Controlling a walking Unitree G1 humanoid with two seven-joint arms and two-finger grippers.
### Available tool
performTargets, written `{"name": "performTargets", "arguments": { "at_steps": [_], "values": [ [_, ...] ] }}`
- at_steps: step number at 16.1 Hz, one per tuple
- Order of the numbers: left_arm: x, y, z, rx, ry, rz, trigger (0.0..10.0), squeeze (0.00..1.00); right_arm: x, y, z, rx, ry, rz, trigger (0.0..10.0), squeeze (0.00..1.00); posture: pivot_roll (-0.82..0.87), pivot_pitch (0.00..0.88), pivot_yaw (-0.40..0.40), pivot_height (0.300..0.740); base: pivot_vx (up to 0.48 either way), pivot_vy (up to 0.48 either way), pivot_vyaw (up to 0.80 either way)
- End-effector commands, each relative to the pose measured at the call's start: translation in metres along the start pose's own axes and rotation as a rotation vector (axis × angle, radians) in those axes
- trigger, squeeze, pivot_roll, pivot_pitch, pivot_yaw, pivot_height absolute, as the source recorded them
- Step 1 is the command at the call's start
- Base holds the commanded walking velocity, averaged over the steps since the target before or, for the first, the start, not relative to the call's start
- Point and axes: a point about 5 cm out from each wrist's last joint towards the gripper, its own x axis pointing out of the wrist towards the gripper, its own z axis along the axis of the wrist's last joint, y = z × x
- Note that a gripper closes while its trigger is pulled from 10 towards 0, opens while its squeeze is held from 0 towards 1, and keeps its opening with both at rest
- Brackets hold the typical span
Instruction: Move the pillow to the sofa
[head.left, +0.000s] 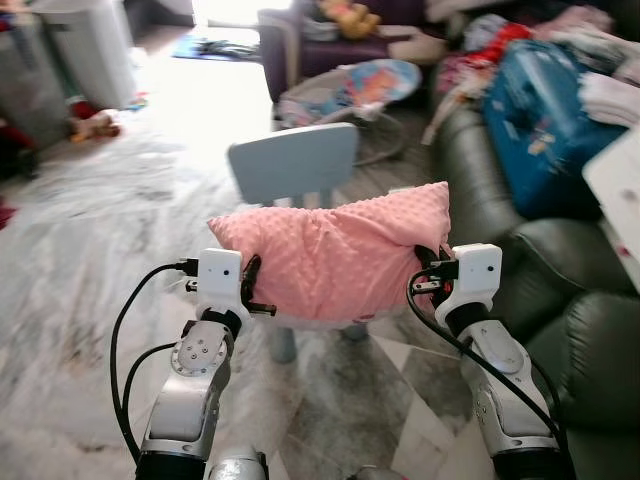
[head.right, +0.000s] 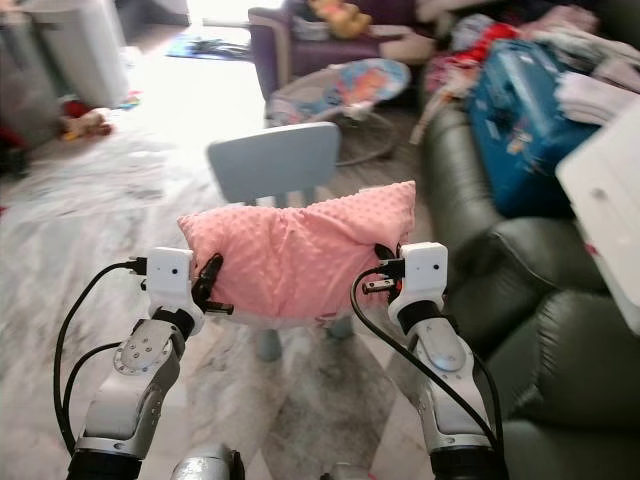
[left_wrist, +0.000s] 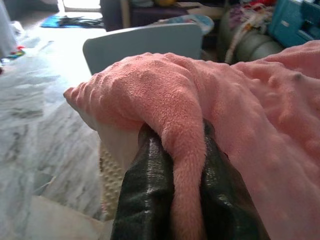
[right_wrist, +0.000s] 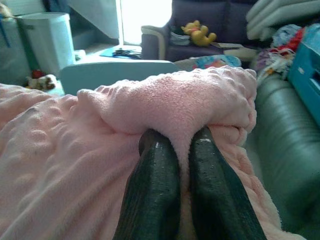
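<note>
Pillow (head.left: 335, 258), pink, soft and likely light, hangs between both end effectors: left end effector (head.left: 252, 290) and right end effector (head.left: 428, 268) each pinch an end; sofa (head.left: 560, 300) lies beyond the right one.

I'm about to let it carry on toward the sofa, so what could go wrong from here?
1. Each claw, left and right, pinches only a fold at one end of the pink pillow; a fold may slip out.
2. The small blue chair stands just beyond the pillow and could snag it.
3. The dark sofa to the right already holds a blue case and clothes, leaving only the nearer part clear.
</note>
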Motion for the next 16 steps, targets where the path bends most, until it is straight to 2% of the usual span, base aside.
{"name": "performTargets", "arguments": {
  "at_steps": [1, 3, 11, 14, 16],
  "values": [
    [-0.0002, -0.0024, 0.0049, 0.0, -0.016, -0.014, 10.0, 0.0, -0.0006, 0.0015, 0.0053, -0.003, -0.02, 0.002, 10.0, 0.0, -0.02, 0.0, -0.017, 0.74, 0.0, 0.0, -0.8],
    [-0.0005, -0.0022, 0.0048, -0.002, -0.013, -0.016, 10.0, 0.0, -0.0005, 0.0015, 0.0052, -0.003, -0.018, 0.0, 10.0, 0.0, -0.02, 0.0, -0.016, 0.74, 0.0, 0.142, -0.8],
    [-0.0001, -0.0023, 0.0043, 0.001, -0.004, -0.022, 10.0, 0.0, 0.0003, 0.0018, 0.005, -0.003, -0.016, -0.003, 10.0, 0.0, -0.02, 0.0, -0.012, 0.74, 0.0, 0.351, -0.8],
    [0.0004, -0.0034, 0.0043, 0.001, -0.002, -0.026, 10.0, 0.0, 0.0013, 0.0006, 0.0055, -0.005, -0.018, -0.007, 10.0, 0.0, -0.02, 0.0, -0.012, 0.74, 0.0, 0.256, -0.8],
    [0.0008, -0.0034, 0.0045, 0.002, -0.004, -0.024, 10.0, 0.0, 0.0017, 0.0005, 0.0056, -0.006, -0.018, -0.006, 10.0, 0.0, -0.01, 0.0, -0.013, 0.74, 0.0, 0.0, -0.8]
  ]
}}
